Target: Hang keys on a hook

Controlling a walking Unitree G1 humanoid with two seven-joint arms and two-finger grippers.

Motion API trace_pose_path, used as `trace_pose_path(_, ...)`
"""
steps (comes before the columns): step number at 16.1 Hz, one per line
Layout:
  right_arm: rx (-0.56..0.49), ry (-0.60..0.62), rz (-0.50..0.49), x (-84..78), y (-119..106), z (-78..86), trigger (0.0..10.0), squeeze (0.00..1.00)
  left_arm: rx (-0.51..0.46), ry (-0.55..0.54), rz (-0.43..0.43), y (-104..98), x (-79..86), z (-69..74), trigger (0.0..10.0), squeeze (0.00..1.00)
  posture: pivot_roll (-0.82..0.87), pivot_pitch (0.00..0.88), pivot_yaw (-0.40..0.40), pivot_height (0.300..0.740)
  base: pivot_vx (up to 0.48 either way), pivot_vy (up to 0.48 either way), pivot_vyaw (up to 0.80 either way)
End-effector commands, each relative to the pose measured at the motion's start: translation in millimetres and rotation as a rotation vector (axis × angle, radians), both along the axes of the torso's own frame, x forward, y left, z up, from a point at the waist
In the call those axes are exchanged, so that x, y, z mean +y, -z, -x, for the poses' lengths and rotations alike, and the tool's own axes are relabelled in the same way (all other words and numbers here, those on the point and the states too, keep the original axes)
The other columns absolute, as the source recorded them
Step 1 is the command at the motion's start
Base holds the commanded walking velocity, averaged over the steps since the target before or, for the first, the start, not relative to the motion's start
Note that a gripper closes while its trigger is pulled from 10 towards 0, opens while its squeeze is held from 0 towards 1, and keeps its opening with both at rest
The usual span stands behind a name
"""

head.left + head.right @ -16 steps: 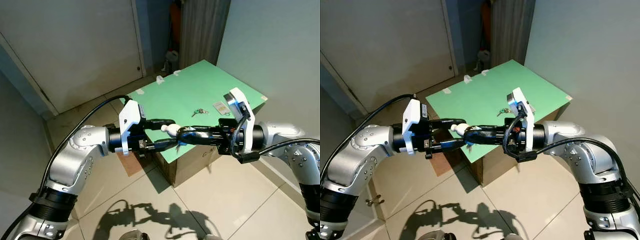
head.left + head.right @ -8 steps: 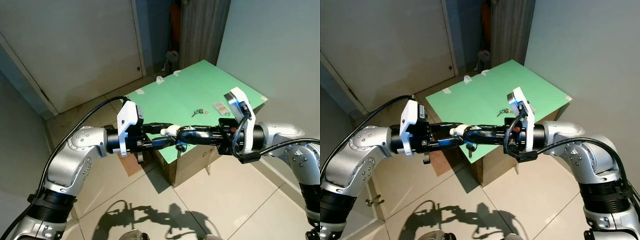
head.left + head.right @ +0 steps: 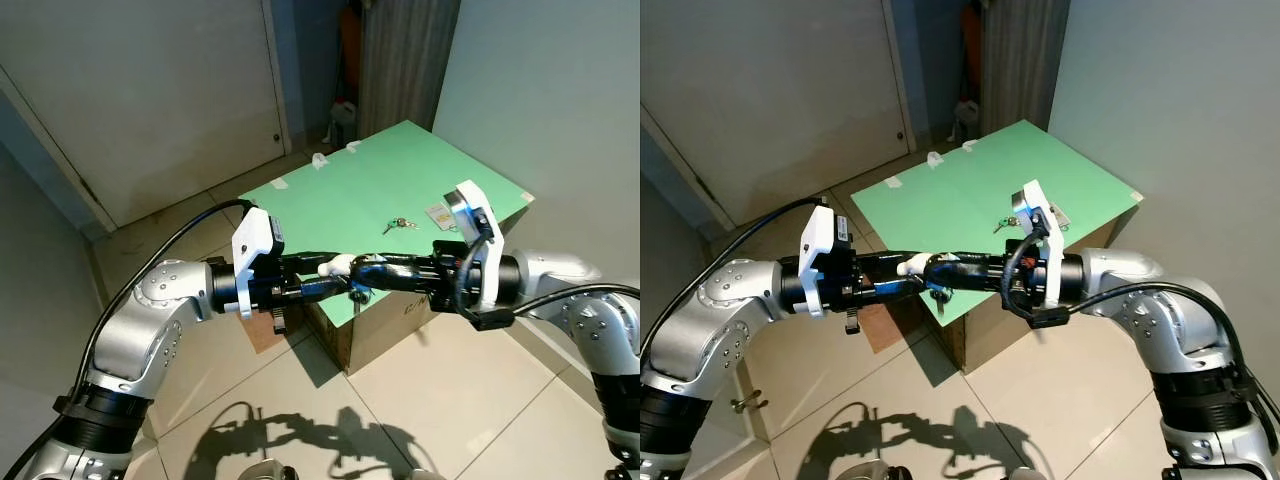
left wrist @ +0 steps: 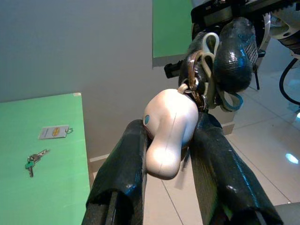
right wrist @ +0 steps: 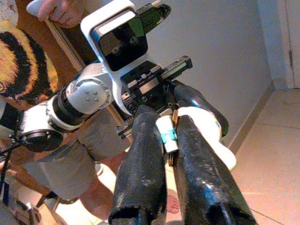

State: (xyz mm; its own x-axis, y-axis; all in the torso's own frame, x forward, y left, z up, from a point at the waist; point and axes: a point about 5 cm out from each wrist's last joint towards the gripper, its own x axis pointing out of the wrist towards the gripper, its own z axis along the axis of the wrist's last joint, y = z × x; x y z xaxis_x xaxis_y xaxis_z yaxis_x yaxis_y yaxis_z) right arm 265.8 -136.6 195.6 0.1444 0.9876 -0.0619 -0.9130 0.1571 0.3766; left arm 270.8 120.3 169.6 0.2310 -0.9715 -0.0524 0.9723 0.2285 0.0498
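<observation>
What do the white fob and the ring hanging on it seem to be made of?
The fob in the left gripper looks like smooth, slightly glossy white plastic, judging by its soft highlights and rounded moulded shape. The ring looks like thin metal, for it shines and has a coppery tint, though its finish is hard to tell.

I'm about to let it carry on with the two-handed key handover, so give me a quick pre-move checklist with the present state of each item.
1. Left gripper clamped on the white fob: ok, a finger presses each side.
2. Right gripper holding the white tag with the teal band: ok, it sits between the two fingers.
3. Key ring joined to the fob: ok, the ring links to its top.
4. Both grippers meet in front of the green table, apart from it: ok.
5. Spare keys and card on the table out of the way: ok, they lie farther back.
6. Hook to hang on located: cannot tell.
</observation>
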Motion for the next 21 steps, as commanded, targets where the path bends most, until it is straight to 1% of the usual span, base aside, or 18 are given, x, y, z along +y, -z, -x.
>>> trace_pose_path(1, -0.007, 0.055, 0.046, 1.2, 2, -6.8, 10.0, 1.00, -0.043, 0.077, 0.031, -10, -11.1, 5.7, 0.0, 0.00, -0.17, 0.032, 0.080, 0.740, 0.000, 0.000, 0.00)
trace_pose_path(7, -0.054, 0.140, 0.026, 1.9, -2, -17.7, 10.0, 1.00, -0.041, 0.064, 0.036, -11, -11.8, 4.8, 0.0, 0.00, -0.17, 0.041, 0.082, 0.740, 0.000, 0.000, 0.00)
trace_pose_path(10, -0.097, 0.235, 0.044, 1.8, 2, -26.4, 10.0, 1.00, -0.041, 0.057, 0.035, -11, -11.4, 4.4, 0.0, 0.00, -0.17, 0.049, 0.086, 0.740, 0.000, 0.000, 0.00)
trace_pose_path(12, -0.102, 0.250, 0.050, 1.4, 3, -27.6, 10.0, 1.00, -0.040, 0.056, 0.035, -11, -11.3, 4.4, 0.0, 0.00, -0.17, 0.049, 0.086, 0.740, 0.000, 0.000, 0.00)
trace_pose_path(14, -0.126, 0.308, 0.059, -0.4, 6, -32.5, 10.0, 1.00, -0.040, 0.050, 0.034, -11, -11.7, 3.4, 0.0, 0.00, -0.17, 0.051, 0.089, 0.740, 0.000, 0.000, 0.00)
trace_pose_path(16, -0.134, 0.334, 0.053, -1.7, 5, -35.2, 10.0, 1.00, -0.040, 0.047, 0.032, -10, -11.7, 2.8, 0.0, 0.00, -0.17, 0.052, 0.090, 0.740, 0.000, 0.000, 0.00)
trace_pose_path(18, -0.151, 0.383, 0.043, -3.5, 3, -40.2, 10.0, 1.00, -0.039, 0.034, 0.029, -10, -11.1, 1.7, 0.0, 0.00, -0.18, 0.052, 0.089, 0.740, 0.000, 0.000, 0.00)
trace_pose_path(19, -0.170, 0.448, 0.033, -5.7, 1, -45.9, 10.0, 1.00, -0.036, 0.027, 0.029, -9, -10.5, 1.5, 0.0, 0.00, -0.18, 0.053, 0.089, 0.740, 0.000, 0.000, 0.00)
trace_pose_path(21, -0.199, 0.524, 0.037, -8.7, 0, -52.3, 10.0, 1.00, -0.032, 0.018, 0.029, -8, -9.8, 1.8, 0.0, 0.00, -0.17, 0.055, 0.090, 0.740, 0.000, 0.000, 0.00)
